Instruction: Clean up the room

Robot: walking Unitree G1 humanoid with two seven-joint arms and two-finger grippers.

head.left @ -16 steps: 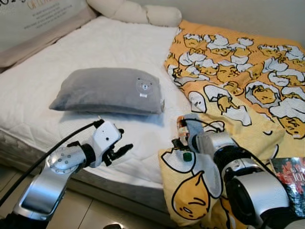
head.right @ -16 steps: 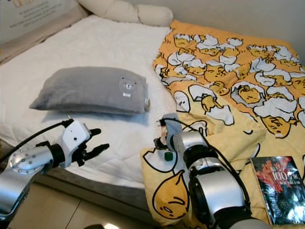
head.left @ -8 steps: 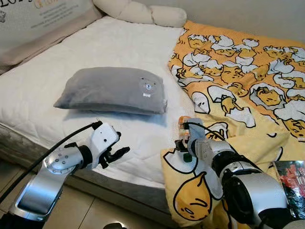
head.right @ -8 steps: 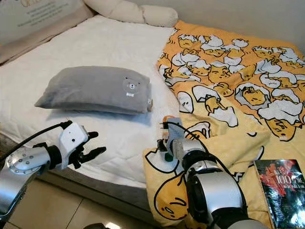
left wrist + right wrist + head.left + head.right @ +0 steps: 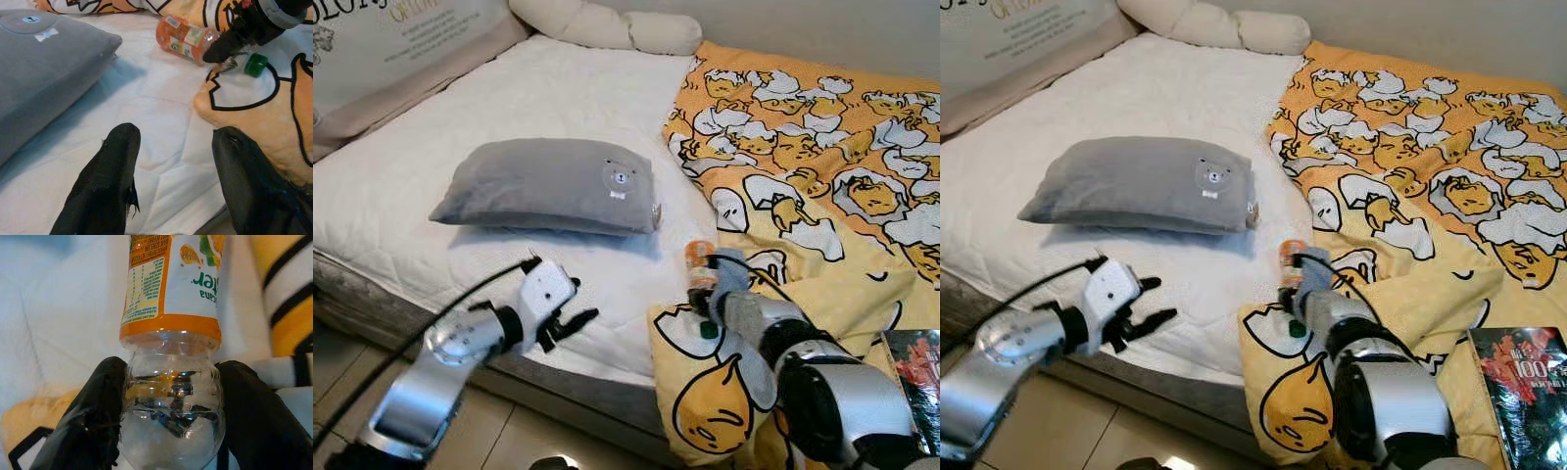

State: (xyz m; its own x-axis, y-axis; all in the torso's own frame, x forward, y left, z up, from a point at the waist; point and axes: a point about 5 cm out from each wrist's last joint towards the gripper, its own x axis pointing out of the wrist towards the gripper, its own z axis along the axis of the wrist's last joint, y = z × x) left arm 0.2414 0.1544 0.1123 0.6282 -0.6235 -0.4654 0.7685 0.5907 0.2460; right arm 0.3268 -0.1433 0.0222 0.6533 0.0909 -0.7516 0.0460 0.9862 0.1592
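A clear plastic bottle (image 5: 698, 264) with an orange label lies on the white mattress (image 5: 509, 98) at the edge of the yellow cartoon blanket (image 5: 822, 196). Its green cap (image 5: 256, 64) rests on the blanket. My right gripper (image 5: 171, 367) is shut on the bottle's clear neck (image 5: 171, 396), one black finger (image 5: 93, 416) pressed against each side. My left gripper (image 5: 570, 321) hovers open over the mattress's front edge, left of the bottle and below the grey pillow (image 5: 548, 184), with nothing between its fingers (image 5: 112, 181).
A dark book (image 5: 915, 362) lies on the blanket at the right. A long cream bolster (image 5: 607, 24) and a printed headboard cushion (image 5: 391, 29) sit at the bed's far end. Tiled floor (image 5: 509, 441) runs below the bed frame.
My right arm has slid slightly forward along the bed, and more of the bottle's orange label shows past it. My left gripper has drifted a little right and lower. The camera shifted slightly.
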